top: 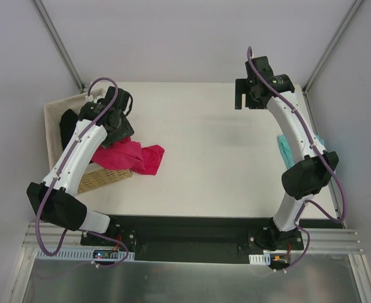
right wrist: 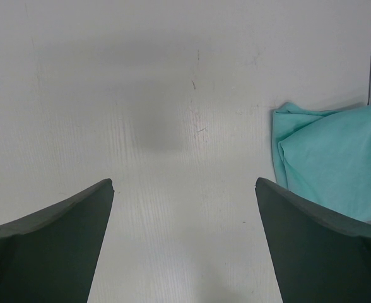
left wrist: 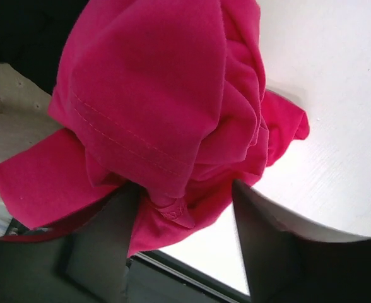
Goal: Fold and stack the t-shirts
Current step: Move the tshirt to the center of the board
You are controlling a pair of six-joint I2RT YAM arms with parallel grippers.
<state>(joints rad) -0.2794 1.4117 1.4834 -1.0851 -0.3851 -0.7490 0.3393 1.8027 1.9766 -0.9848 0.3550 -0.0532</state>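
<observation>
The crimson-pink t-shirt (top: 132,156) lies bunched, spilling from the wicker basket's edge onto the table. My left gripper (top: 118,132) hovers right over it. In the left wrist view its jaws (left wrist: 184,189) stand wide apart, with a fold of the pink shirt (left wrist: 154,101) bulging between them against the left finger. My right gripper (top: 243,100) is raised at the far right, open and empty (right wrist: 184,183) over bare table. The teal t-shirt (top: 286,149) lies folded at the table's right edge, partly hidden by the right arm. It also shows in the right wrist view (right wrist: 330,164).
The wicker basket (top: 103,180) with a cream liner (left wrist: 9,120) stands at the left edge and holds a black garment (top: 67,126). White walls close in the table on the left, far and right sides. A black base rail runs along the near edge.
</observation>
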